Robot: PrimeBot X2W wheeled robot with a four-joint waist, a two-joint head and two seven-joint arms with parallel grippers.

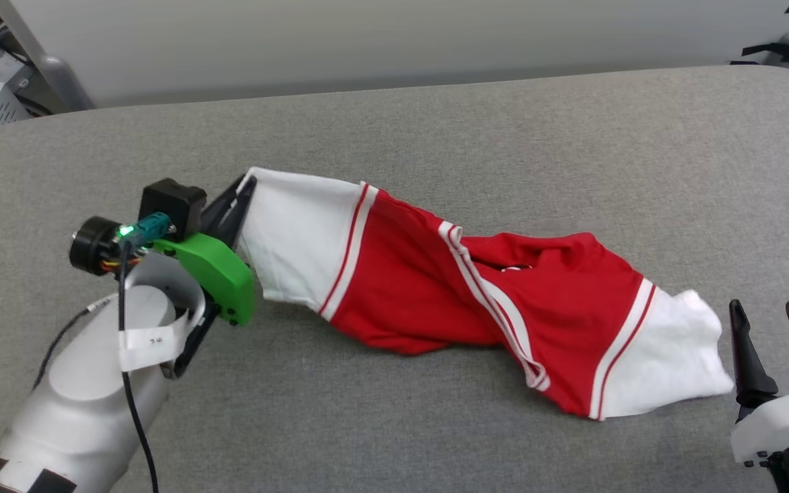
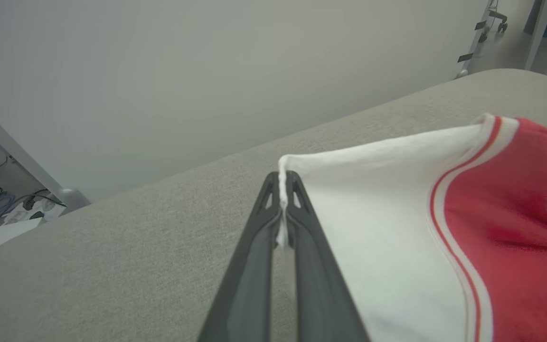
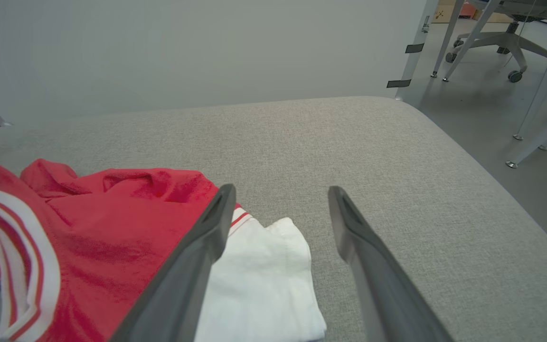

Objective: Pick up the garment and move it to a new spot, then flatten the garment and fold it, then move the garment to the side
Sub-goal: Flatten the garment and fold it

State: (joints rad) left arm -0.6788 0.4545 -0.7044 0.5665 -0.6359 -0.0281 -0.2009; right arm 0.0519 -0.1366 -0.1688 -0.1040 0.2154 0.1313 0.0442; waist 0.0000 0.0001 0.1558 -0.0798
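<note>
The garment point(image 1: 435, 287) lies across the middle of the grey pad point(image 1: 504, 109). It is bunched and twisted, not flat. One white sleeve point(image 1: 298, 233) points to your left and the other white sleeve point(image 1: 668, 349) points to your right.

Your left claw point(image 1: 244, 192) is pinched tight on the very edge of the left sleeve. In the left wrist view you can see just a thin strip of white cloth between the two fingers of the claw point(image 2: 283, 180). Your right claw point(image 1: 764, 311) is wide apart and holds nothing. It sits just beside the right sleeve, well above the pad.

Here is what I think could go wrong. The left claw has only a tiny bit of cloth, so a hard or fast pull could make it slip out. If you close the right claw where it is now, it may miss the sleeve and close on air. If you lift with one claw alone, the garment will likely hang in a twist and be hard to flatten later. A twist like this one can also get folded in.

No words or numbers can be read on the garment as it lies. A white band point(image 1: 155, 335) on the left arm has small dark marks, too tiny to read.
</note>
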